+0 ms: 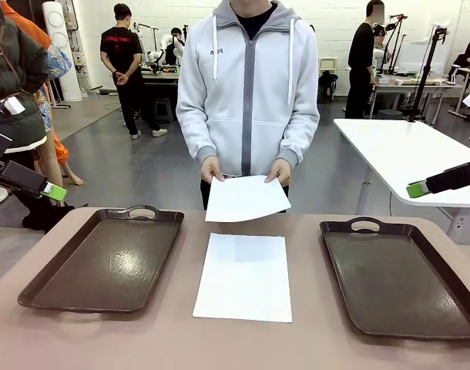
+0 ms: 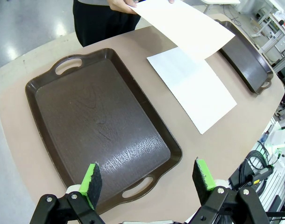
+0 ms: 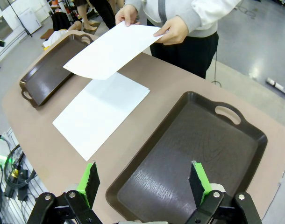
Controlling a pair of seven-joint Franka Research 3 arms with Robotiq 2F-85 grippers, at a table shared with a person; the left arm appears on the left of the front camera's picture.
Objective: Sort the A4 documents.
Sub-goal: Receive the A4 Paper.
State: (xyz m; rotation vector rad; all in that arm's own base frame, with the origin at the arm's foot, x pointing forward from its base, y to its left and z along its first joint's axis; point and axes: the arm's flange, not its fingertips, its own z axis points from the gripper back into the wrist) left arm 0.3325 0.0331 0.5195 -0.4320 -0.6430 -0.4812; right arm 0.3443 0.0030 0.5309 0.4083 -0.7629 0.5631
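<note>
1. Currently one of the A4 documents, the flat sheet (image 1: 243,276), lies on the bare table (image 1: 243,347) in the lower middle of the front view. It sits between the two trays and touches neither.
2. A second one, the held sheet (image 1: 246,197), is at the frame's centre and reaches out over the flat sheet's far edge. The person's hands (image 1: 212,169) grip it at its far corners.
3. The left tray (image 1: 104,262) at lower left and the right tray (image 1: 404,277) at lower right hold no paper.
4. The left gripper (image 2: 147,179), at the bottom of its wrist view, hovers above the left tray's near handle. Its jaws are spread wide with nothing between them. The right gripper (image 3: 145,181) hangs likewise above the right tray, jaws apart and unloaded.
5. By these signs the sorting is at its start: sheets are being laid out or offered, and none is filed.
6. The next move probably calls for one arm to swing in toward the centre. Thin paper lying flat likely needs an edge lifted or slid clear before the pads can pinch it.
</note>
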